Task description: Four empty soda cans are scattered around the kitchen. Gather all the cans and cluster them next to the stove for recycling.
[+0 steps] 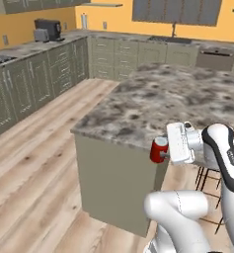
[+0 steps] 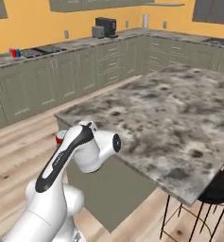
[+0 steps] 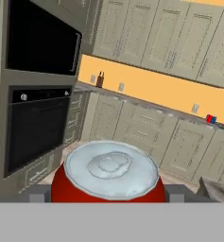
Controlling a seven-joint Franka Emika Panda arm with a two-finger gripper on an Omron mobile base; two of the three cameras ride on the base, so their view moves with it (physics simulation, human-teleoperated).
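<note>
The tool holds a red can between its two fingers, clamped on the can's sides. In the hand view the can sits right at the tool, its silver top with the pull tab turned toward the camera, and a grey finger shows on each side of it, touching the red wall.

From the left base view the can hangs in the air just off the near corner of the island worktop, beside its edge and above the wood floor, not resting on anything. The can lies tipped, its top pointing toward the tool. From the right base view only a sliver of red peeks out past the arm's elbow, again just beside the corner of the worktop.

Well beyond the tool, across the floor, runs a long row of grey-green cabinets under an orange wall. On that far worktop three small cans stand close together, one purple-pink, one red and one blue, just beside the black stove. The hand view catches the same cans as tiny red and blue shapes far off to the tool's right. A dark coffee machine stands further along that worktop. A black wall oven is set in tall cabinets, off to the tool's left in the hand view
</note>
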